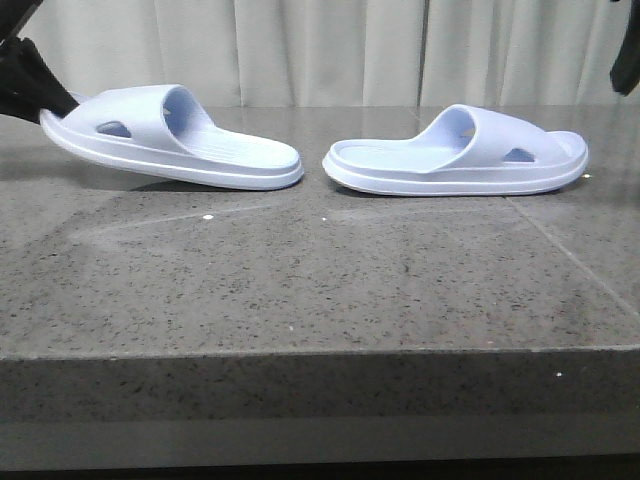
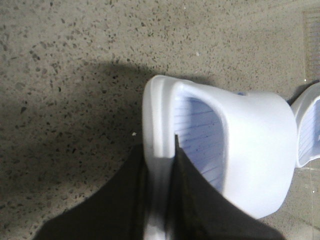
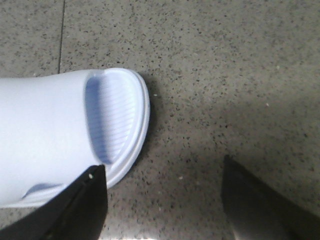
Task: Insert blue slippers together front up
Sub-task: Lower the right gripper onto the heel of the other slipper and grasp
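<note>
Left gripper clamps left slipper toe rim, toe raised. Right gripper wide open, empty, beside right slipper. Advise: keep heel low, slide level.

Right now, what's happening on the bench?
The left tool is shut on the toe rim of the left slipper, whose gripped end is tilted up off the stone table. The right slipper lies flat, untouched; the right tool is open above the table by that slipper's toe end. The heels face each other, apart, not yet nested.
</note>
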Controlling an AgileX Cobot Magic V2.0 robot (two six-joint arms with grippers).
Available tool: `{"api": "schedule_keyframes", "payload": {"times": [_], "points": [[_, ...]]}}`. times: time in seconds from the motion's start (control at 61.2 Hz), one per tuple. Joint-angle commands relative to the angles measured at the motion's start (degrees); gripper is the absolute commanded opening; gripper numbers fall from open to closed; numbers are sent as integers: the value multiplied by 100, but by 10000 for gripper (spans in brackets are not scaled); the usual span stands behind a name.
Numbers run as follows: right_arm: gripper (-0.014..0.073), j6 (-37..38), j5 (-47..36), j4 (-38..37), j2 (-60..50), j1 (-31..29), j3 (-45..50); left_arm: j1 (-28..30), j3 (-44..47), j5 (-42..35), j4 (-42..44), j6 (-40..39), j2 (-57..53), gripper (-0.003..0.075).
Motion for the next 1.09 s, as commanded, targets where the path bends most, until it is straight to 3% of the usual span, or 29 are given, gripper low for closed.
{"api": "schedule_keyframes", "payload": {"times": [0.0,0.18,0.604,0.915,1.078], "points": [[511,-63,120,41,298,-34,-660,19,-169,287,-262,-23,-400,-20],[511,-193,500,429,998,-213,-1398,19,-169,287,-254,-23,-400,-20],[511,-1946,1137,3057,1774,-820,-1793,19,-169,287,-142,-23,-400,-20],[509,-2055,1331,3235,2023,-814,-1793,19,-169,287,-106,-23,-400,-20],[423,-2215,1485,3501,2030,-814,-1793,19,-169,287,-106,-23,-400,-20]]}}
